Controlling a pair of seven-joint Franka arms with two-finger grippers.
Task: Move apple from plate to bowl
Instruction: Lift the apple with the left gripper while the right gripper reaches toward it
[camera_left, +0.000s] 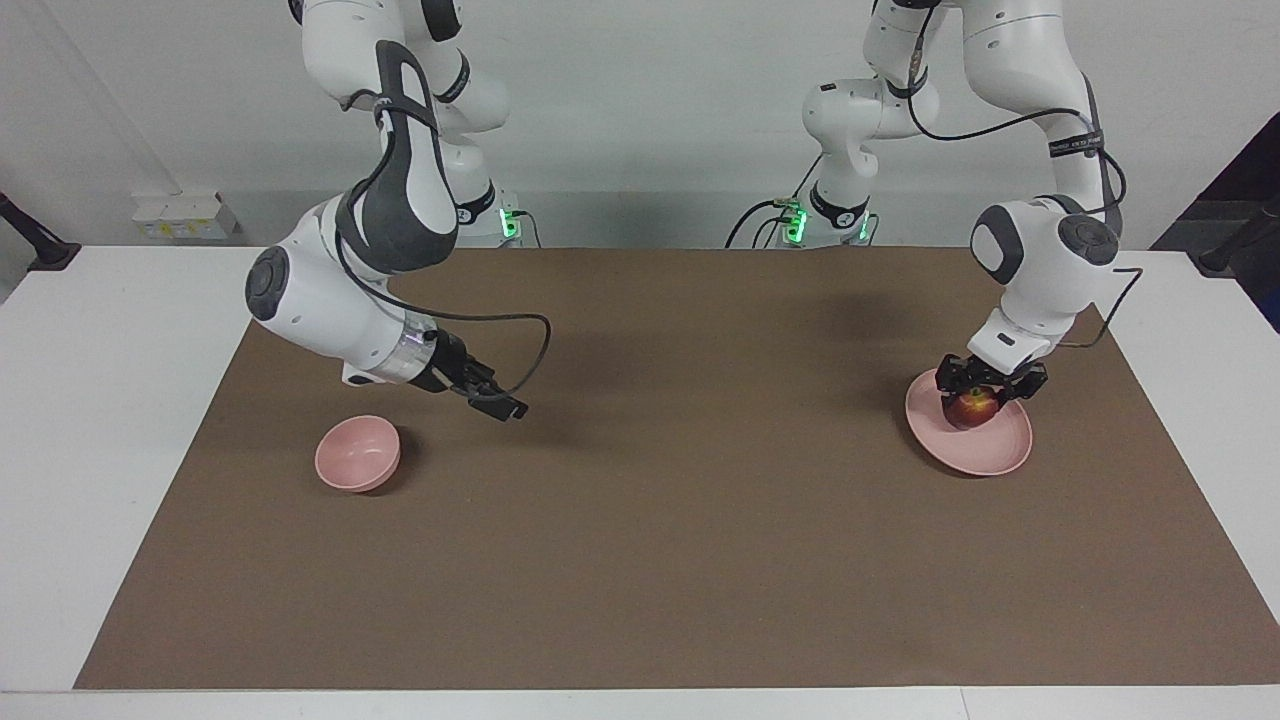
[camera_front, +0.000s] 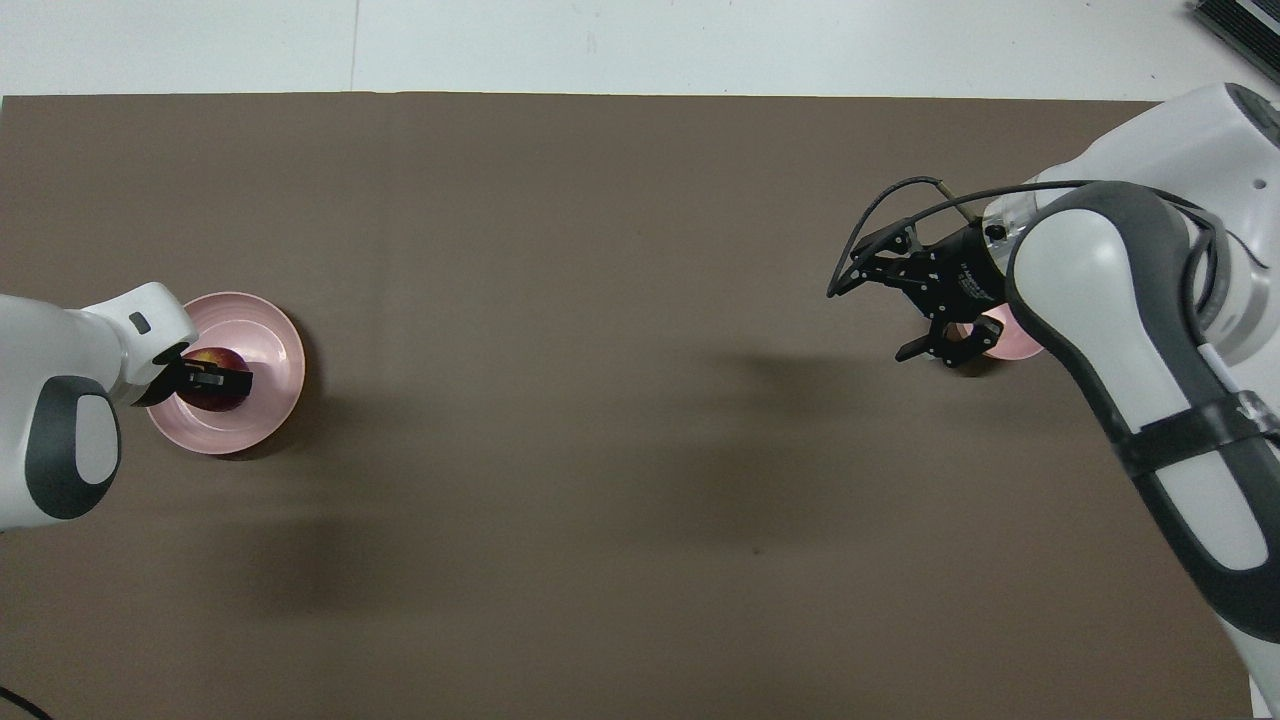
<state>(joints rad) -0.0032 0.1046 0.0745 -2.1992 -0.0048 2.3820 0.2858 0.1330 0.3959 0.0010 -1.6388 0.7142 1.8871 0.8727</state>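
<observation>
The dark-red apple (camera_left: 975, 408) lies on the flat pale-pink plate (camera_left: 1005, 455) at the left arm's end of the table. My left gripper (camera_left: 988, 392) is down on the plate with its fingers on either side of the apple, closed against it. In the overhead view the apple (camera_front: 212, 400) and plate (camera_front: 270, 350) show partly under the left gripper (camera_front: 215, 378). The small deep pink bowl (camera_left: 357, 452) stands at the right arm's end. My right gripper (camera_left: 497, 400) hangs open and empty over the mat beside the bowl. From overhead the right gripper (camera_front: 870, 322) hides most of the bowl (camera_front: 1005, 338).
A brown mat (camera_left: 680, 520) covers most of the white table (camera_left: 90, 400). Nothing else lies on the mat between bowl and plate. The right arm's forearm leans low over the mat above the bowl.
</observation>
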